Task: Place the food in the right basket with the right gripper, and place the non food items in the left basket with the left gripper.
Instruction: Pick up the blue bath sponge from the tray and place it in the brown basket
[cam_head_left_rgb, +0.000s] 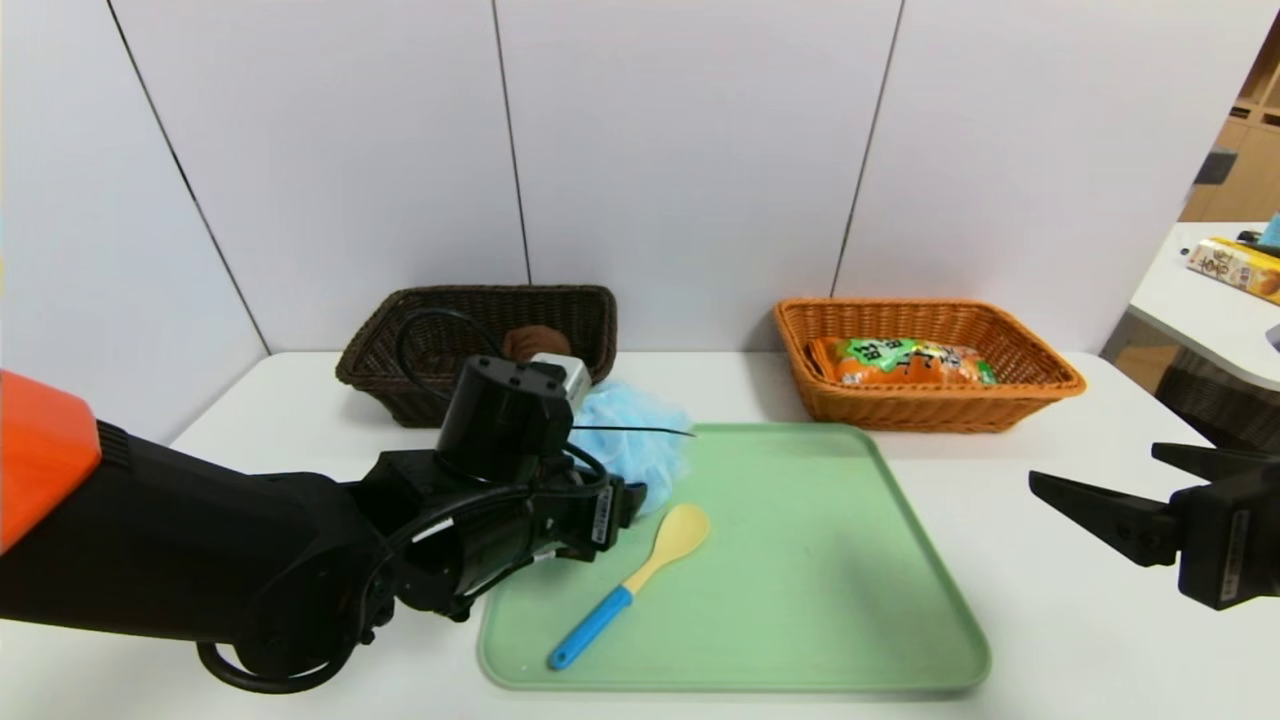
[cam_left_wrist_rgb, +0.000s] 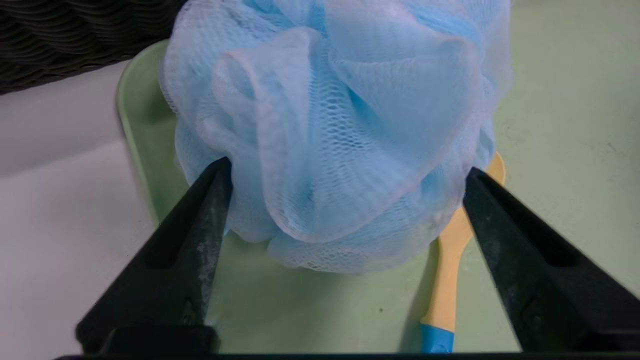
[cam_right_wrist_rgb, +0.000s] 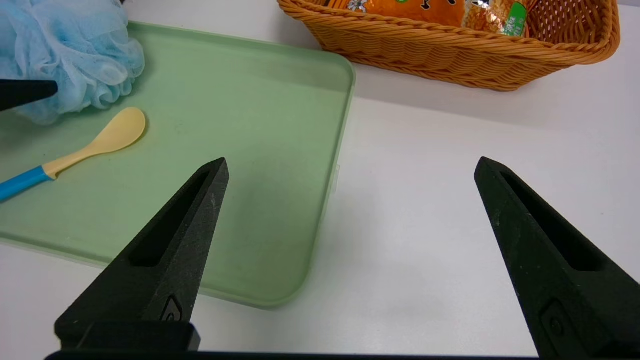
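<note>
The light blue bath pouf (cam_head_left_rgb: 632, 432) (cam_left_wrist_rgb: 330, 125) sits on the far left corner of the green tray (cam_head_left_rgb: 800, 560). My left gripper (cam_left_wrist_rgb: 348, 167) is open, one finger on each side of the pouf, tips just at its mesh. The spoon (cam_head_left_rgb: 640, 575) (cam_left_wrist_rgb: 450, 270) lies on the tray beside it, yellow bowl near the pouf. The brown towel (cam_head_left_rgb: 535, 343) rests in the dark left basket (cam_head_left_rgb: 400, 392). The orange snack bag (cam_head_left_rgb: 905, 362) lies in the orange right basket (cam_head_left_rgb: 940, 412). My right gripper (cam_head_left_rgb: 1096, 466) (cam_right_wrist_rgb: 350, 165) hovers open and empty over the table, right of the tray.
A white wall stands close behind both baskets. A second table (cam_head_left_rgb: 1200, 310) with a yellow box (cam_head_left_rgb: 1235, 268) is at the far right. In the right wrist view the tray's near right corner (cam_right_wrist_rgb: 280, 280) shows between the gripper's fingers.
</note>
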